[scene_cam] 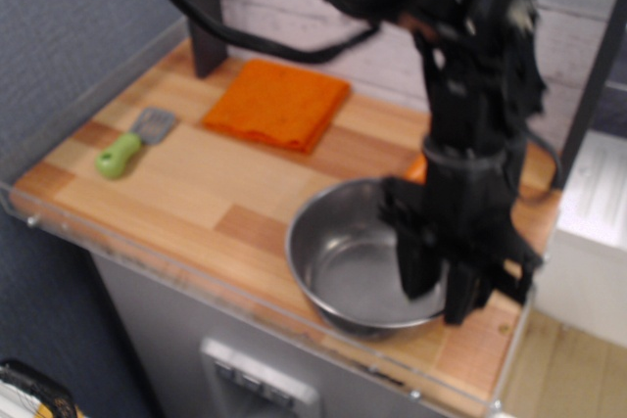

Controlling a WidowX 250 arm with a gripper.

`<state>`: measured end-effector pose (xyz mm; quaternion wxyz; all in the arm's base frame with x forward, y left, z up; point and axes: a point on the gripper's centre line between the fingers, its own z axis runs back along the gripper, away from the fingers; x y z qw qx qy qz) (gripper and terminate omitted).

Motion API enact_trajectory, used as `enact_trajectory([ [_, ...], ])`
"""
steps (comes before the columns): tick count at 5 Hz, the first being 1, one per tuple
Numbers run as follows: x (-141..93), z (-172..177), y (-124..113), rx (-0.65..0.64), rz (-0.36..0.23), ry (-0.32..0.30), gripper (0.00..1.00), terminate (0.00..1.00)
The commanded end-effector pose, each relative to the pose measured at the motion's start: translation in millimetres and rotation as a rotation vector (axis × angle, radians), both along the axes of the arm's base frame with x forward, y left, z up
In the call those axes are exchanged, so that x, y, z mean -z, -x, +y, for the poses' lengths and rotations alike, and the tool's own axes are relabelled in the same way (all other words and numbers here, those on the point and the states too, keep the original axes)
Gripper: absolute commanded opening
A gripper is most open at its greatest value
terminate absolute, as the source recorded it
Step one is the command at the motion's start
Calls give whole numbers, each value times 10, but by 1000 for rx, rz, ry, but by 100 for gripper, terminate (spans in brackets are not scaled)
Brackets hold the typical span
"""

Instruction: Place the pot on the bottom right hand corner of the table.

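Pot (pixel 358 261) of shiny steel, bowl-shaped, at the near right corner of the worktop (pixel 186 183) — its rolled rim close to the clear front edging strip. Its interior shows only bare metal; nothing lies inside apart from the black finger of the claw (pixel 441 281) that dips over the right-hand rim. Claw astride the pot's right wall, one finger within the bowl and the other outside it, though blur hides the exact contact. Whether the pot's base rests on the wood or sits slightly above it cannot be told. Orange cloth (pixel 279 103), folded flat, at the back of the worktop, well apart from the pot. Green-handled spatula (pixel 132 141) near the left edge — blade toward the back.
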<state>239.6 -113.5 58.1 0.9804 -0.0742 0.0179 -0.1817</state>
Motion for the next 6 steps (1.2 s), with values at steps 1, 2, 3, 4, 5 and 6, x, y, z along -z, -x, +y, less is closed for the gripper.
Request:
enact_trajectory([
  [1,-1097,347,39,-150,-154,63,100,0],
  [2,-1386,645,29,-241,-260,-4,100,0],
  [3,-1481,912,-13,-303,-370,-129,100,0],
  [4,-1379,1135,-102,-352,-374,-159,100,0],
  [5,-1331,1256,-148,-368,-380,-152,100,0],
  [6,-1316,1355,-160,-379,-317,-121,100,0],
])
